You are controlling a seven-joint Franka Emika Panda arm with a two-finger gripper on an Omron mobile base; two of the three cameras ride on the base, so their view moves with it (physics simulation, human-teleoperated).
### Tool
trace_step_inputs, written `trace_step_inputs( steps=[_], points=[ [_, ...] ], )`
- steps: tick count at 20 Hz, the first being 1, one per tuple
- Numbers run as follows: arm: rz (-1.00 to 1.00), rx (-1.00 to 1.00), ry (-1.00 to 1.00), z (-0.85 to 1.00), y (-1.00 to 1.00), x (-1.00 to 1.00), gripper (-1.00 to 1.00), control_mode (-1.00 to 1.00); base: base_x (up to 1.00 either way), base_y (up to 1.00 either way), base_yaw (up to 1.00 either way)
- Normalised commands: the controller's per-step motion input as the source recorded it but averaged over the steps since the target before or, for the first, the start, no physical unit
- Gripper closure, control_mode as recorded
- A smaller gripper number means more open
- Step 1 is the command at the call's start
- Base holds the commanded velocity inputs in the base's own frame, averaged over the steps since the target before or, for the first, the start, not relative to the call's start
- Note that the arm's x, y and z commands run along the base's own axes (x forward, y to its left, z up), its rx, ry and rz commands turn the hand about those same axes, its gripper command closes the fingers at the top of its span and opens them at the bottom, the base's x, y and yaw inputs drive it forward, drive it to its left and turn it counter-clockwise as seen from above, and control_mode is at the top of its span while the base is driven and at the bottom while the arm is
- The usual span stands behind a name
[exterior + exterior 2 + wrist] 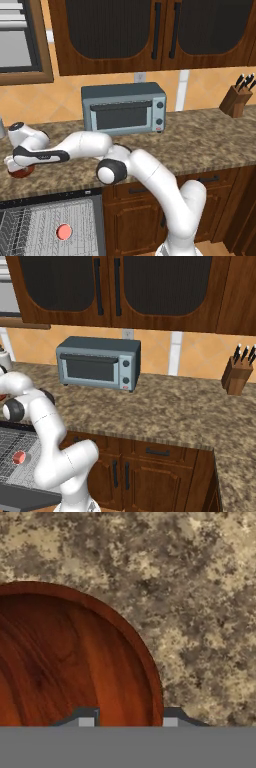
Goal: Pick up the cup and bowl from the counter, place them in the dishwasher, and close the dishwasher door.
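Kitchen counter (210, 140), speckled granite, runs across mid frame. Bowl (65, 662) sits on it at the far left of the left base view, filling the hand view's lower left. Gripper (127, 719) is down over it, fingers straddling the rim, one tip inside, one outside; can't tell if they're pinching yet. Cup (64, 231) lies in the dishwasher (50, 225) rack, bottom left. Toaster oven (124, 107) stands behind, knife block (236, 100) far right.

1 bowl (70, 662), 1 cup (63, 231), 1 toaster oven (124, 108)
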Motion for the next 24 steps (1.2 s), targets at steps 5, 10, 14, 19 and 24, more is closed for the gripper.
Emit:
trace_step_inputs(
  steps=[5, 10, 14, 19, 24],
  points=[
    [0.0, 0.0, 0.01, 0.0, 0.0, -0.01, 1.0, -1.0, 0.0, 0.0, 0.0],
    [0.0, 0.0, 0.01, 0.01, -0.02, -0.22, 1.0, -1.0, 0.0, 0.0, 0.0],
    [0.0, 0.02, 0.0, 0.08, -0.19, -0.37, 1.0, -1.0, 0.0, 0.0, 0.0],
    [0.0, 0.05, -0.04, 0.0, -0.31, -0.96, 1.0, -1.0, 0.0, 0.0, 0.0],
    [0.0, 0.08, 0.0, 0.0, -0.37, -0.74, 1.0, -1.0, 0.0, 0.0, 0.0]
  ],
)
